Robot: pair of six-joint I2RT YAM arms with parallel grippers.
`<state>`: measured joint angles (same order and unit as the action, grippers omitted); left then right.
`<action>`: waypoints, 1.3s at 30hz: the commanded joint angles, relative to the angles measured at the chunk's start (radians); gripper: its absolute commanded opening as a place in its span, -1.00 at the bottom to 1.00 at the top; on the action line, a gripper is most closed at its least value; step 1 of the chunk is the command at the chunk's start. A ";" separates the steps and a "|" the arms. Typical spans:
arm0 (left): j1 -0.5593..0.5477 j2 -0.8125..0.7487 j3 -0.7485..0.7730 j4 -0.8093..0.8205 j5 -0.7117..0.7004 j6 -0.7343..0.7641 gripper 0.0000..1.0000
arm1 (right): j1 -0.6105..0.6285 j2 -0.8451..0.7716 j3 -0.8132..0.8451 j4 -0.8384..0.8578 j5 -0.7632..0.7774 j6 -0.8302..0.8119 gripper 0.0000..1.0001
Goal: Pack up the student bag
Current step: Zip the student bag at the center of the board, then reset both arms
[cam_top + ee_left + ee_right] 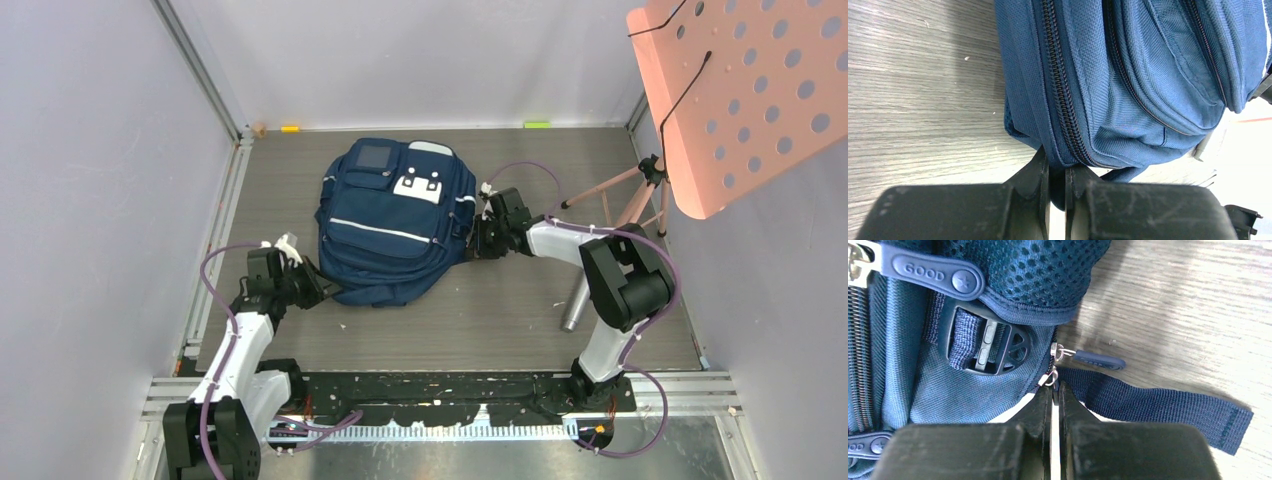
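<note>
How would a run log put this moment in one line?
bag flat on table | left gripper shut on its near corner | right gripper shut on zip pull at its right side

You're running 2 arms, the left arm (pixel 238 348) and right arm (pixel 603 352): white links, chunky black joint housings, looping purple cable (pixel 204 272), scuffed matte black fingers (pixel 1034 177).

Grey wood-grain tabletop (pixel 520 310), pale lilac walls (pixel 90 200), pink perforated board (pixel 750 90).

Top camera looks down; both wrists (close-up) face the backpack (pixel 395 225).
</note>
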<state>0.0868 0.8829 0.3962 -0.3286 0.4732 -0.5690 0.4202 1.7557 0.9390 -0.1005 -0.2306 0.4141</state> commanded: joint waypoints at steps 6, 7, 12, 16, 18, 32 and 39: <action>0.065 -0.033 0.089 -0.050 -0.172 0.054 -0.99 | -0.129 -0.095 0.033 -0.020 0.184 -0.115 -0.70; 0.064 -0.033 0.098 -0.055 -0.170 0.054 -0.87 | -0.129 -0.112 0.024 -0.029 0.167 -0.122 -0.57; 0.065 -0.022 0.185 -0.142 -0.136 0.085 0.53 | -0.129 -0.252 0.006 -0.090 0.075 -0.144 0.39; 0.065 -0.045 0.247 -0.194 -0.133 0.064 0.95 | -0.129 -0.343 0.014 -0.186 0.090 -0.142 0.60; 0.065 -0.053 0.290 -0.225 -0.128 0.056 0.99 | -0.129 -0.385 0.023 -0.244 0.126 -0.133 0.61; 0.013 -0.114 0.672 -0.274 -0.253 0.365 0.99 | -0.129 -0.878 -0.055 -0.222 0.444 -0.131 0.73; 0.013 -0.289 0.519 -0.126 -0.278 0.418 0.99 | -0.129 -1.103 -0.196 -0.096 0.560 -0.182 0.78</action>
<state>0.1040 0.6632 0.9783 -0.5404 0.2298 -0.2108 0.2947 0.7383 0.7921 -0.3073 0.2089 0.2710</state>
